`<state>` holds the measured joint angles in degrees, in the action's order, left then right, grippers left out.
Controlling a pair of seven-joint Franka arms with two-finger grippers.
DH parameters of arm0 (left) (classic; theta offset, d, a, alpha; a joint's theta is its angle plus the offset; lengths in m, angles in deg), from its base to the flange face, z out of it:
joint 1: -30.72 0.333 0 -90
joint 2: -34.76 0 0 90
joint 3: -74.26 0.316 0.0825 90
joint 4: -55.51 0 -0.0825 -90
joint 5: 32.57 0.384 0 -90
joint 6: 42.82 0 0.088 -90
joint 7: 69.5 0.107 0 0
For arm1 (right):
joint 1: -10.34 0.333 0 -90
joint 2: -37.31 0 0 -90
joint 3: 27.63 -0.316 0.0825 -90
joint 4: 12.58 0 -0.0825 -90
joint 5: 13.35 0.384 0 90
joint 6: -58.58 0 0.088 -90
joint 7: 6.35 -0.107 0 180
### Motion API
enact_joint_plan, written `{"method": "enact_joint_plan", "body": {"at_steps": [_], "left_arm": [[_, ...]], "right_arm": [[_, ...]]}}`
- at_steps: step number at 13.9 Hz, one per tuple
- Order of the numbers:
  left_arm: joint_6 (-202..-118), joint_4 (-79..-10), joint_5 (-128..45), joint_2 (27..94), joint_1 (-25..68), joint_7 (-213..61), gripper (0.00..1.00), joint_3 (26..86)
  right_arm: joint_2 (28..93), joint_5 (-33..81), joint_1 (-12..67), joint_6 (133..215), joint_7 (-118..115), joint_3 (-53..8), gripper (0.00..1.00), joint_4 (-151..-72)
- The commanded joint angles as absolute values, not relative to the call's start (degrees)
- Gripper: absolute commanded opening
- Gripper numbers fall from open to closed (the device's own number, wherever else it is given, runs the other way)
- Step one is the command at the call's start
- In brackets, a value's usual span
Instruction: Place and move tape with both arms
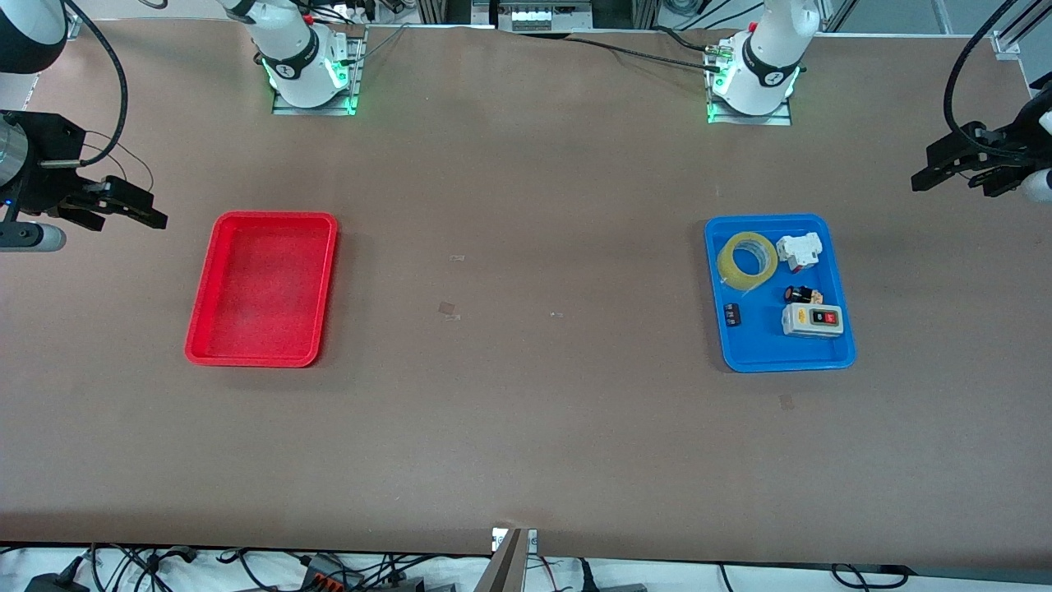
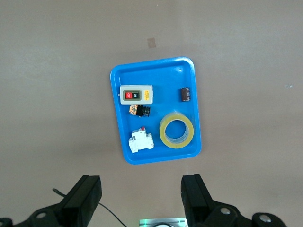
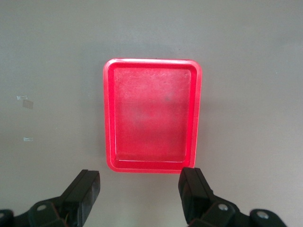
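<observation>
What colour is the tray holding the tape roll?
Blue; the tray holding the tape shows best in the left wrist view.

both wrist views cut off each hand's fingers at the edge.

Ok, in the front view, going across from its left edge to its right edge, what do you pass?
Right gripper → red tray → blue tray holding the tape and small electrical parts → left gripper.
</observation>
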<state>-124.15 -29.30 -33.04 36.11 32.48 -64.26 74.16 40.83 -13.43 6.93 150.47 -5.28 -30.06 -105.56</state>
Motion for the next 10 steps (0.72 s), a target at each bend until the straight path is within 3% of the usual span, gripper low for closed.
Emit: {"method": "enact_joint_plan", "body": {"at_steps": [1,10], "left_arm": [[-126.39,-30.71,-31.61,35.54,33.36,-64.49,1.0,73.2],[-126.31,-31.15,-31.61,35.55,33.36,-64.5,1.0,73.2]], "right_arm": [[39.6,-12.73,6.21,149.98,-5.21,-30.88,1.0,-105.83],[39.69,-12.47,6.21,150.43,-5.21,-30.88,1.0,-105.57]]}}
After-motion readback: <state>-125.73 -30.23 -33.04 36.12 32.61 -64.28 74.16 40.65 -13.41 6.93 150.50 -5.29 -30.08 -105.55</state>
